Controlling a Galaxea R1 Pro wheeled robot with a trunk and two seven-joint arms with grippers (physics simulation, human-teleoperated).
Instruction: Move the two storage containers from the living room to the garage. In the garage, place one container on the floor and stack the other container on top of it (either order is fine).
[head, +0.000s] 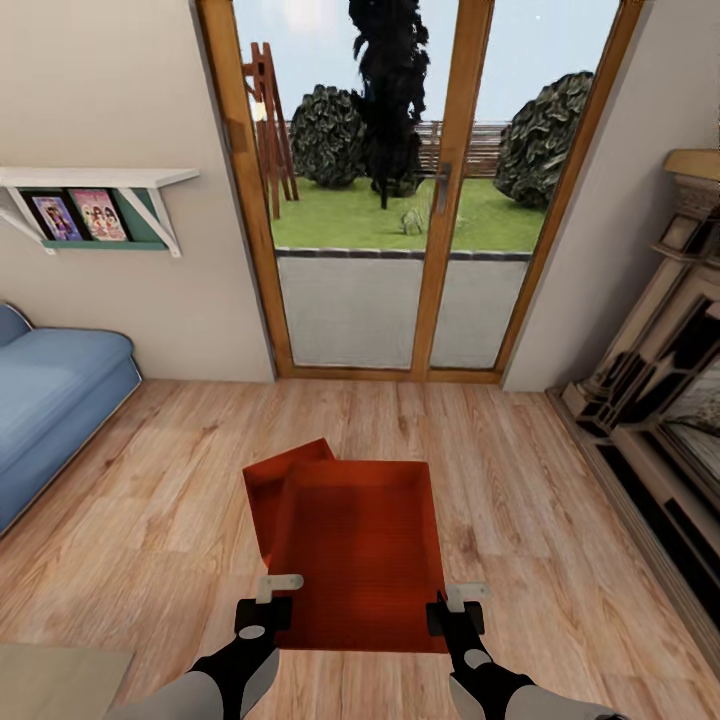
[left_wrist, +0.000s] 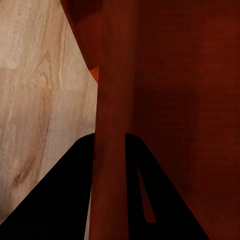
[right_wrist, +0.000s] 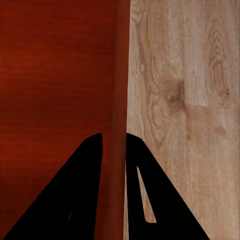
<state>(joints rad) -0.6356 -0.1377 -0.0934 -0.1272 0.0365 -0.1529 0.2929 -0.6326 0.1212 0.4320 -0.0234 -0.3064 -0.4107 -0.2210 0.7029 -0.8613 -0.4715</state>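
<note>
I am in the living room, on its light wood plank floor. One red-orange storage container hangs open-top in front of me, held at its near corners by both grippers. My left gripper is shut on its left wall, one finger on each side. My right gripper is shut on its right wall the same way. The second storage container pokes out at the far left from under the held one, turned at a slight angle, mostly hidden.
Wood-framed glass doors stand straight ahead onto a garden. A blue sofa lies at the left under a wall shelf. A dark fireplace unit lines the right wall. A pale rug corner shows near left.
</note>
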